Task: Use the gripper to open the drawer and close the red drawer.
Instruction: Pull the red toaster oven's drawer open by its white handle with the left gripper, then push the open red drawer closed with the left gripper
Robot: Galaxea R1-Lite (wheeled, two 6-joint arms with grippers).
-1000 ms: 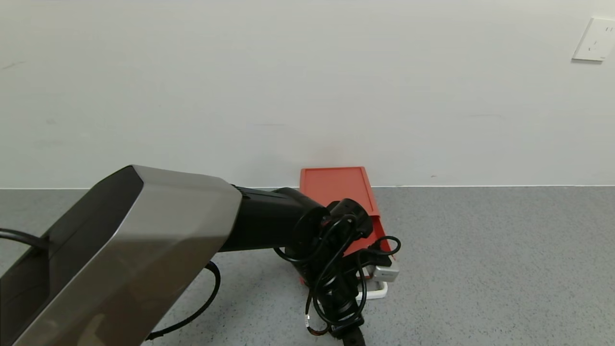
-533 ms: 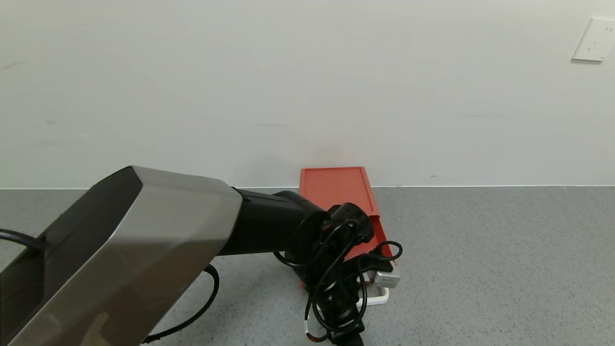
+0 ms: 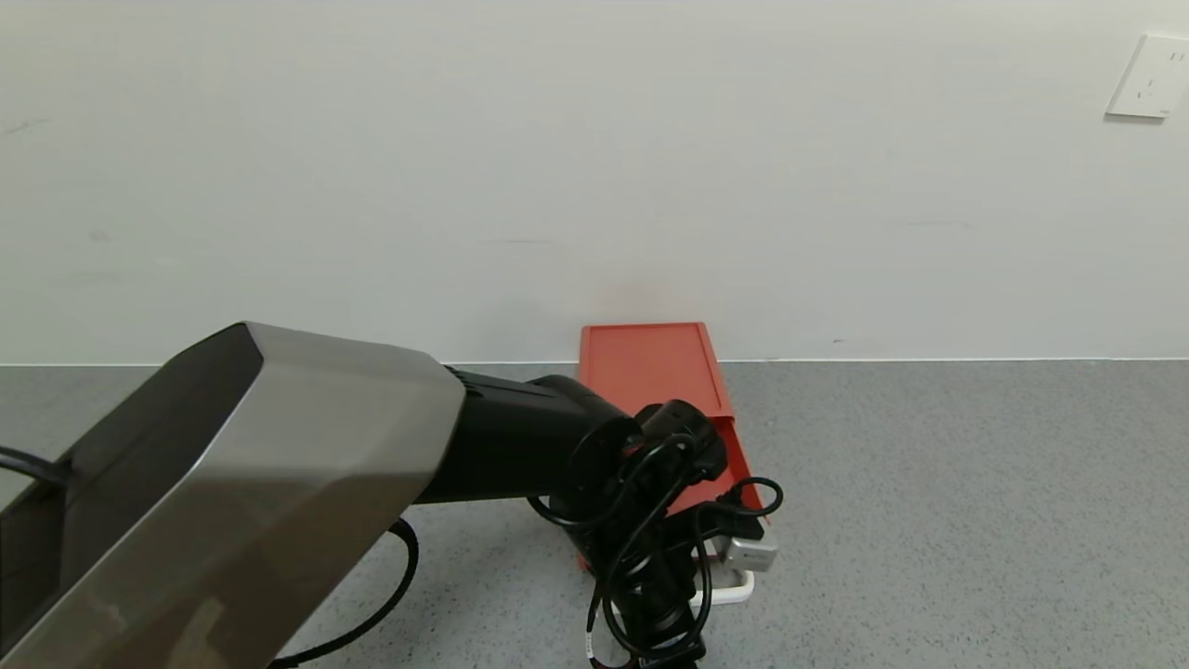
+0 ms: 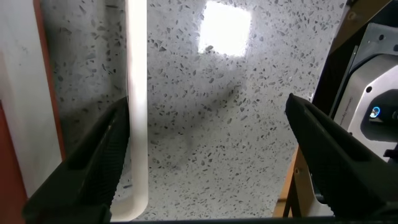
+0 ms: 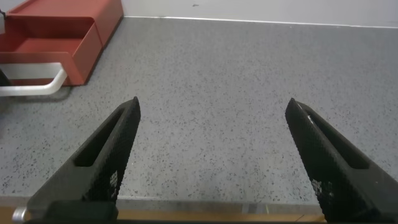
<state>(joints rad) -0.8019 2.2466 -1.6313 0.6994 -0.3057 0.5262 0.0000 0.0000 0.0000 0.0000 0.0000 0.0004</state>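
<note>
drawer (image 5: pixel 53 46) open, left gripper (image 4: pixel 205 155) at handle (image 4: pixel 137 106)

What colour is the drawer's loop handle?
White; the handle shows best in the right wrist view.

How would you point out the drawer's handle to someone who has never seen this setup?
Start at the white wall and find the red box against its foot on the grey floor. Its drawer is pulled out toward the robot. The handle is the white loop across the front, the only white part there, beside the left gripper.
</note>
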